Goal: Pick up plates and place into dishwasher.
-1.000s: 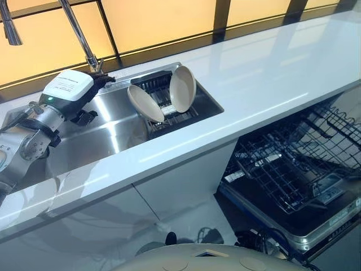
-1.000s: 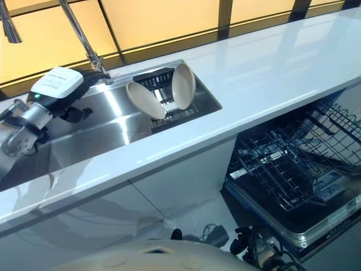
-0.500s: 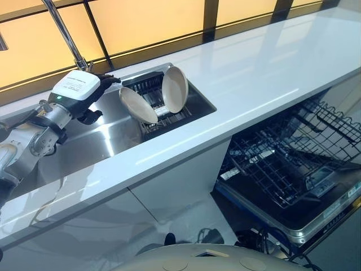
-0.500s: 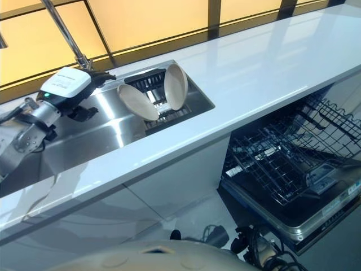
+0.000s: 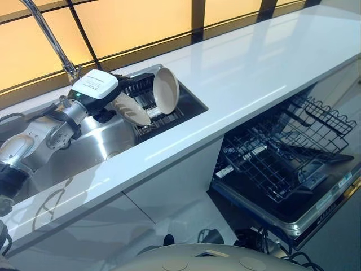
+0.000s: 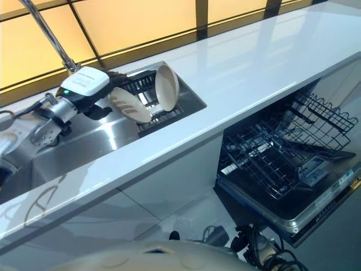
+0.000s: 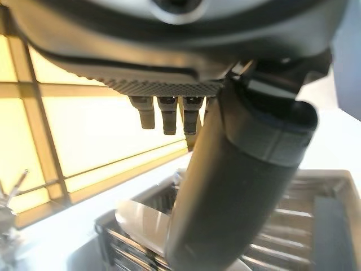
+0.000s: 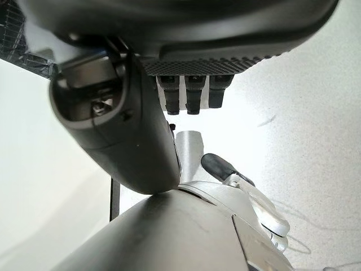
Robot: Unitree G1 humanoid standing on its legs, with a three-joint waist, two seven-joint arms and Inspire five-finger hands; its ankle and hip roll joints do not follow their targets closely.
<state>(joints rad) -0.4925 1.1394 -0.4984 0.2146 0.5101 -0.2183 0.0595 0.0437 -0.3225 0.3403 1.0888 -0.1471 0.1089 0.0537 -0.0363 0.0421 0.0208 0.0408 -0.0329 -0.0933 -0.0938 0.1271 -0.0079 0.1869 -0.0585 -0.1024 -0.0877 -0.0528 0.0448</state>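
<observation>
Over the stainless-steel sink [image 5: 101,148] set into the white desk [image 5: 265,68], the left robot hand [image 5: 104,93] is seen just beside the nearer of two beige round plates [image 5: 128,109]. That plate leans in the dark dish rack [image 5: 148,95] at the sink's right end, tilted back towards the hand, with the second beige plate [image 5: 166,90] standing more upright beyond it. The fingers [image 7: 169,116] appear straight and unclosed, holding nothing. The open dishwasher's black wire rack [image 5: 282,152] lies well apart, below the desk's front edge. The right robot hand [image 8: 124,130] is seen away from the plates, its fingers relaxed.

Brushed steel sink [image 5: 90,148], glossy white counter [image 5: 248,73], matt cream plates [image 5: 166,90].
</observation>
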